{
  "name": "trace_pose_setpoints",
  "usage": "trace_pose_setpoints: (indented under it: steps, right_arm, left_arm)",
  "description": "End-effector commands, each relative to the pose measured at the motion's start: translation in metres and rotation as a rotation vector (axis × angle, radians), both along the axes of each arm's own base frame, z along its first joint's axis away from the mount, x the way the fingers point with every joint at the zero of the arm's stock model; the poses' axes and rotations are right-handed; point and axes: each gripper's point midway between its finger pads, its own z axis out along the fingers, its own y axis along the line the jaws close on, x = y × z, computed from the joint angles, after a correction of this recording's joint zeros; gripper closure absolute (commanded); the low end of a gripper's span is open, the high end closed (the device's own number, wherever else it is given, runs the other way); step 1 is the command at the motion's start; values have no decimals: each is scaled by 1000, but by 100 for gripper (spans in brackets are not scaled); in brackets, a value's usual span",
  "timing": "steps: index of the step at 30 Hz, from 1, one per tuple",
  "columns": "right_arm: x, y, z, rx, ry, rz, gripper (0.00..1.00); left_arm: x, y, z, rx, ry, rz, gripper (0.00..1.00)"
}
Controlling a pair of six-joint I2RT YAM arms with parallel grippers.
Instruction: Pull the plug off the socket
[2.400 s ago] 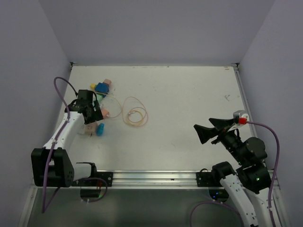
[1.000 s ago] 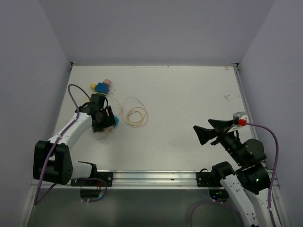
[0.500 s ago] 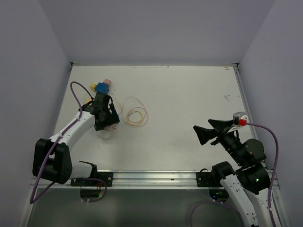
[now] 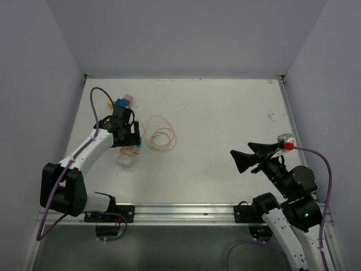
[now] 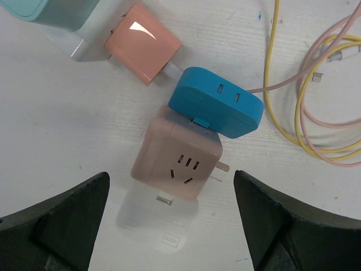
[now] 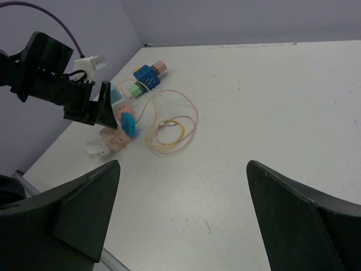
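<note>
A pink cube socket (image 5: pixel 177 166) lies on the white table. A blue plug (image 5: pixel 217 107) sits in its far side and a white plug (image 5: pixel 155 217) in its near side. My left gripper (image 5: pixel 172 226) hovers above them, open and empty, with one finger (image 5: pixel 56 220) on each side of the white plug. In the top view the left gripper (image 4: pixel 125 135) is over the cluster, and the white plug (image 4: pixel 125 160) shows just in front of it. My right gripper (image 4: pixel 243 158) is open and empty, far to the right. It sees the socket (image 6: pixel 115 139) from a distance.
An orange plug (image 5: pixel 144 49) and a teal block (image 5: pixel 39 8) lie just beyond the socket. Coiled yellow and pink cables (image 4: pixel 161 137) lie to its right. A blue cube (image 4: pixel 120 104) with a pink piece (image 4: pixel 127 99) sits near the back left.
My left gripper has swung right from the table's left edge and then toward the back, uncovering the white plug and pink socket on its near side. The right arm has not moved.
</note>
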Motion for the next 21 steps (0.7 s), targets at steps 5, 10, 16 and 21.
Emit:
trace_pose_setpoints:
  steps: [5, 10, 16, 21]
  right_arm:
    - [-2, 6, 10, 33, -17, 35, 1]
    - [-2, 8, 8, 34, -8, 42, 1]
    - [-2, 8, 9, 38, -9, 42, 1]
    - [-1, 8, 7, 37, -6, 42, 1]
  left_arm:
    - [3, -5, -16, 25, 22, -163, 7]
    - [7, -8, -24, 23, 25, -190, 11]
    - [-1, -18, -36, -42, 61, -160, 21]
    - [-7, -30, -38, -106, 70, -108, 27]
